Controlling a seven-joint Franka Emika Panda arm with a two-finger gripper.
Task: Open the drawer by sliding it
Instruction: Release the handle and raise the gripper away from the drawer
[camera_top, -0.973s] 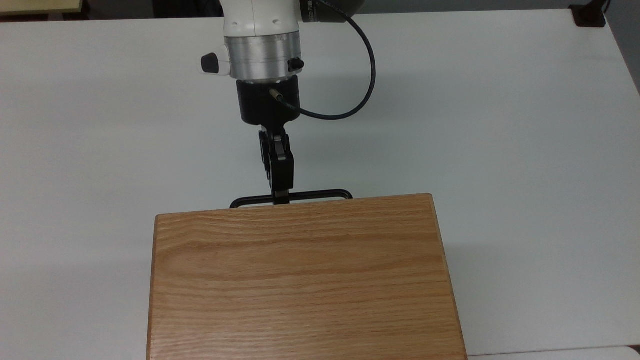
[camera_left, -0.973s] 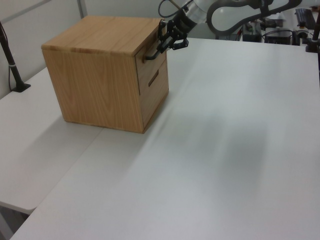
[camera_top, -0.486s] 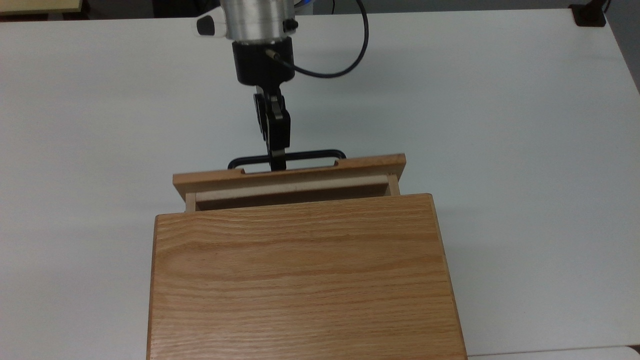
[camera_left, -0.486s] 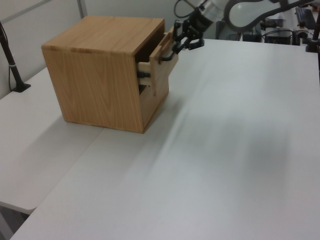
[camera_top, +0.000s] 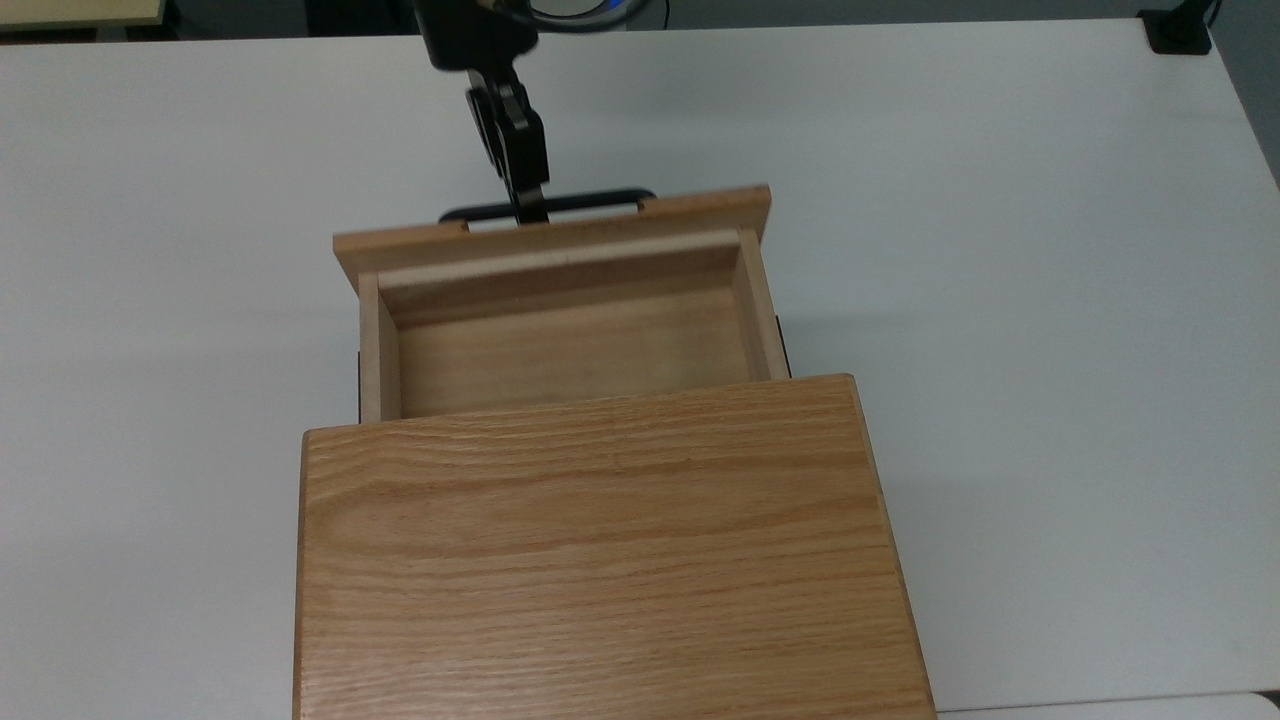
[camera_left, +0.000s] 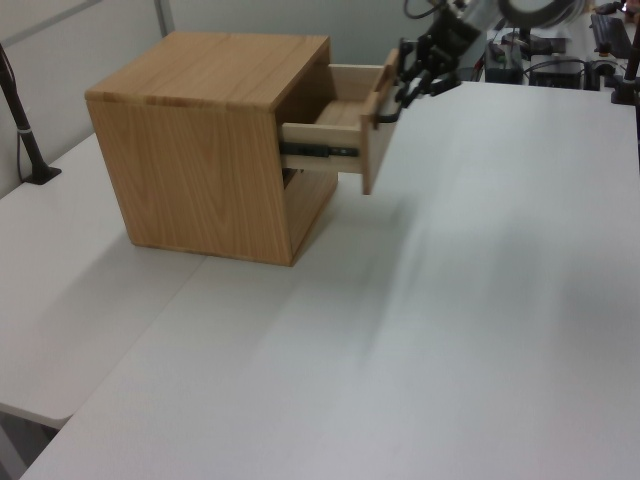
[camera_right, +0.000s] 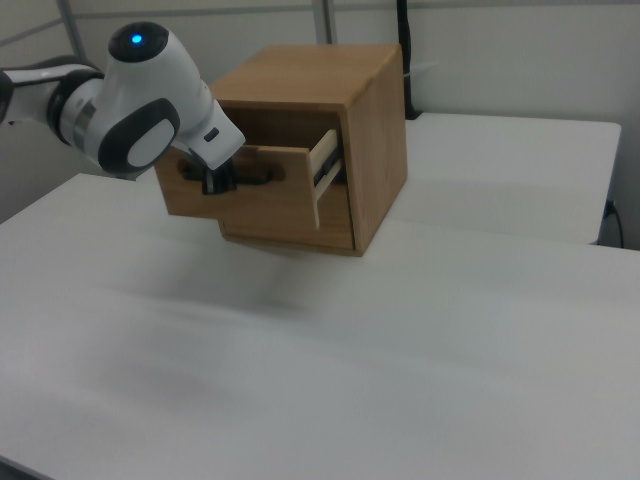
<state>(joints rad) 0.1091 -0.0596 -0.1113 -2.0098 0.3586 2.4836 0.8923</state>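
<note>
The drawer (camera_top: 570, 345) is a light oak tray pulled well out of the oak cabinet (camera_top: 600, 560), and its inside is bare. Its wider front panel (camera_top: 550, 232) carries a long black bar handle (camera_top: 590, 200). My gripper (camera_top: 528, 205) is shut on that handle near its middle, reaching in from the top view's upper edge. In the left view the drawer (camera_left: 335, 120) sticks out to the right on a dark side rail, with the gripper (camera_left: 403, 92) at the panel. The right view has the gripper (camera_right: 215, 185) on the handle (camera_right: 255, 177) of the drawer's front (camera_right: 270, 205).
The cabinet (camera_left: 200, 150) stands on a wide white table (camera_top: 1000, 300). A black post (camera_left: 20, 110) rises at the left view's left edge, and a black clamp (camera_top: 1180, 30) sits at the top view's upper right corner. Open tabletop lies all around the cabinet.
The drawer went from shut to pulled far out of the cabinet. My gripper moved away from the cabinet with the handle held in it.
</note>
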